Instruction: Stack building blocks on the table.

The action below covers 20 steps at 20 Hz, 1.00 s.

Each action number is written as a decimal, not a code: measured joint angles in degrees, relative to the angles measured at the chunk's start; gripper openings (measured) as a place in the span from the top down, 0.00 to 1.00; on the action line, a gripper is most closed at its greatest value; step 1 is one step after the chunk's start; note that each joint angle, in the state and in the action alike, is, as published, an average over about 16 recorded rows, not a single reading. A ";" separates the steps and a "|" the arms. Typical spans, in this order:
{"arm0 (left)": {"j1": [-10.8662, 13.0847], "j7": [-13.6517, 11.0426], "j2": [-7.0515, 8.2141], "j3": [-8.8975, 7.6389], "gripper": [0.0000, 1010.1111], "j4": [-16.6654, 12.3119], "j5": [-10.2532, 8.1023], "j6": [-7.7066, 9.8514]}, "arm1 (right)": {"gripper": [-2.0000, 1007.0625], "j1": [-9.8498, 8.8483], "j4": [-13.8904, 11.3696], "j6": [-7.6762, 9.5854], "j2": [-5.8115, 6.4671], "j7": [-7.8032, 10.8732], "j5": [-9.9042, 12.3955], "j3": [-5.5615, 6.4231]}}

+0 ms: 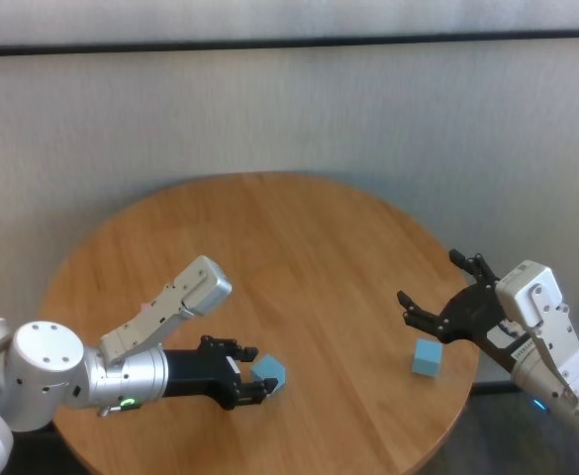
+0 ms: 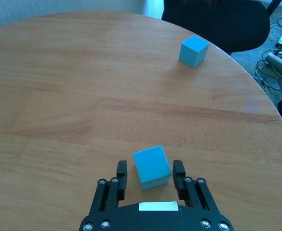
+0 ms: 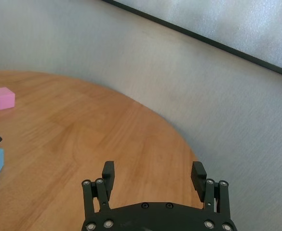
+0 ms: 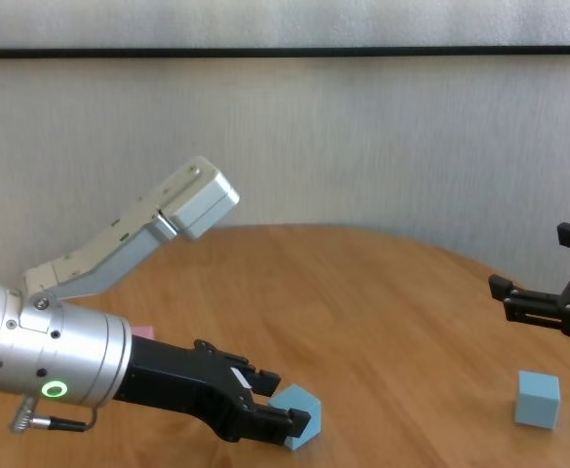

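Note:
One light blue block [image 1: 268, 373] sits on the round wooden table [image 1: 289, 247] near its front. My left gripper [image 1: 252, 374] is low at the table and open. Its fingers [image 2: 122, 171] stand close on either side of this block [image 2: 152, 167], which lies slightly turned between them. The second light blue block [image 1: 428, 357] sits near the table's right edge and also shows in the left wrist view [image 2: 194, 50]. My right gripper [image 1: 445, 295] hovers open and empty just behind it. The pink block [image 3: 2, 98] lies at the table's left, mostly hidden behind my left arm.
A grey wall runs behind the table. Past the table's right edge, the left wrist view shows a black chair [image 2: 218, 19] and cables [image 2: 280, 55] on the floor. Bare wood lies between the two blue blocks.

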 joint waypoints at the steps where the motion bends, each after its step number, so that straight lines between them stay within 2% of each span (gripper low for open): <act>1: 0.04 0.03 0.03 -0.04 0.39 -0.06 -0.03 0.00 | 0.01 0.00 0.00 0.00 0.00 0.00 0.00 0.00; 6: 1.14 0.62 0.94 -1.11 0.23 -1.86 -0.98 -0.15 | 0.01 0.00 0.00 0.00 0.00 0.00 0.00 0.00; 11: 3.93 2.35 3.03 -3.56 0.11 -6.04 -3.12 -0.91 | 0.01 0.00 0.00 0.00 0.00 0.00 0.00 0.00; 14: 6.38 4.86 4.39 -5.86 0.06 -9.33 -4.59 -1.75 | 0.01 0.00 0.00 0.00 0.00 0.00 0.00 0.00; 20: 12.20 11.67 6.40 -11.77 0.01 -16.32 -7.07 -4.18 | 0.01 0.00 0.00 0.00 0.00 0.00 0.00 0.00</act>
